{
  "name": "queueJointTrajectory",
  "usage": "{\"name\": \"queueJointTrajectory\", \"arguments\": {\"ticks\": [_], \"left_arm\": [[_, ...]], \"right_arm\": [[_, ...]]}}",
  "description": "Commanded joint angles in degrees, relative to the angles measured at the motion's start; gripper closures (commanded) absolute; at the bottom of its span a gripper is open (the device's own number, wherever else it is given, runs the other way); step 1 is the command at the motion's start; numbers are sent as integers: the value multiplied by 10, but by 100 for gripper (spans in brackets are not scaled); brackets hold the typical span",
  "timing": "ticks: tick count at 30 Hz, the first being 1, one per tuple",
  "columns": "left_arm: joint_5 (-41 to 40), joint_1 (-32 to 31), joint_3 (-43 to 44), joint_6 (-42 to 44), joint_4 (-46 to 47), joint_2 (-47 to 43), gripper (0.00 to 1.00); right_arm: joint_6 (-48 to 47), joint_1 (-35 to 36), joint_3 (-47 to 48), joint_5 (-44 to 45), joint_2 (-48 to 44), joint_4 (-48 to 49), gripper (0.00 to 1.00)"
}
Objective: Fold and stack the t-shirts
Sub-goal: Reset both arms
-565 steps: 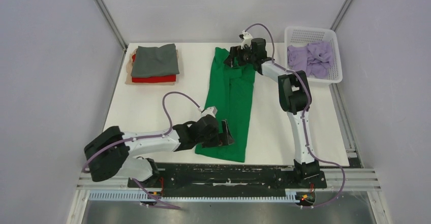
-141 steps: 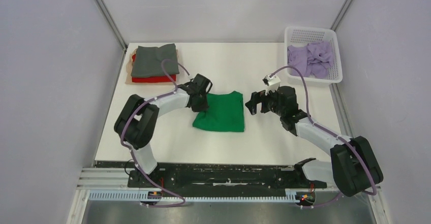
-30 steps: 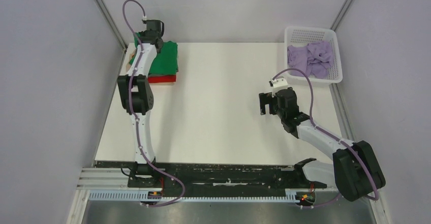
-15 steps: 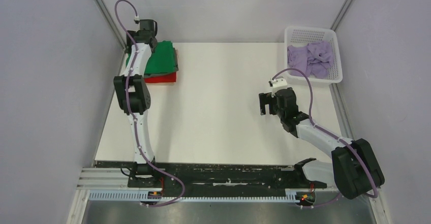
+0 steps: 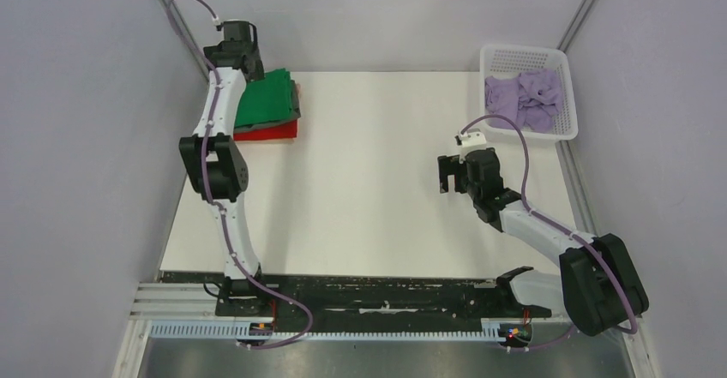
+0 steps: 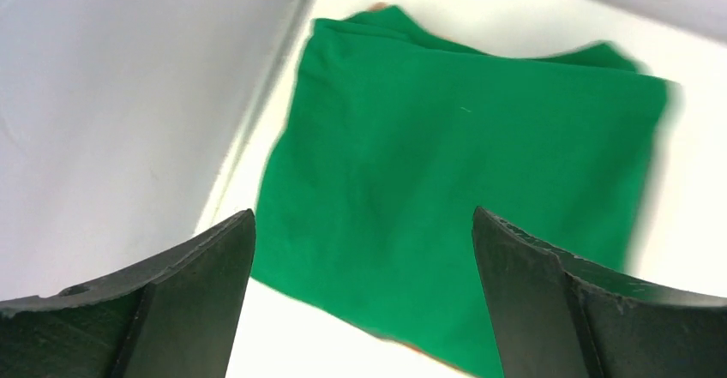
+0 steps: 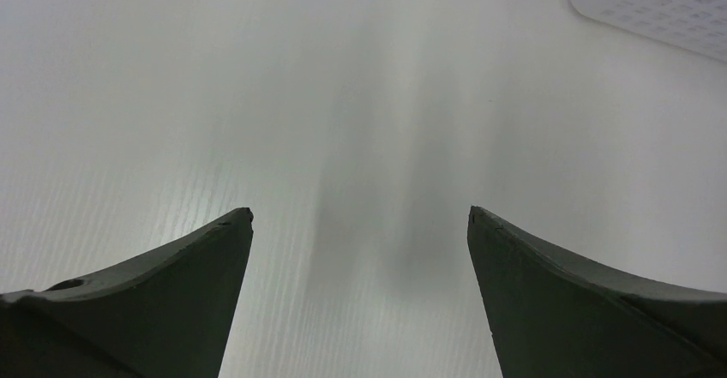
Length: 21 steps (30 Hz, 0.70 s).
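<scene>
The green t-shirt (image 6: 463,181) lay folded flat on top of the stack at the far left corner of the table (image 5: 377,181), a red shirt (image 5: 267,133) showing under it. The lilac shirt (image 5: 523,97) sat crumpled in the basket (image 5: 525,50), far right. I judged that one light, limp and apt to snag on the mesh, so I'd pinch a raised fold near its top. My left tool (image 6: 360,213) hung above the green cloth, spread wide and holding nothing. My right tool (image 7: 360,211) hovered over the table, likewise wide and empty.

The white table (image 5: 369,215) carries a t-shirt stack (image 5: 267,105) and a basket (image 5: 523,48).
</scene>
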Motion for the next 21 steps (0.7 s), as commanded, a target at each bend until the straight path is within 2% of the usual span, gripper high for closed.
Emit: {"name": "queueJointTrajectory", "arguments": {"ticks": [1,3,11,14,17,21], "left_arm": [[151,-25,-64,-134,12,-169,0],[159,-55,-148,-160,50,-232,0],[175,-208,-624,-253,264,-524,0],[123,-270,-765,-290,293,-623,0],[78,-304,-852,-315,296,-701,0],[64,-304,-913,-311,271,-777,0]], "right_arm": [[26,-3,17,12,-27,3,2],[35,-3,10,11,-42,1,2],[74,-2,-73,28,-159,-16,2],[86,-2,-109,42,-203,-10,2],[97,-2,-151,35,-247,19,2],[98,-3,-208,25,-294,56,2]]}}
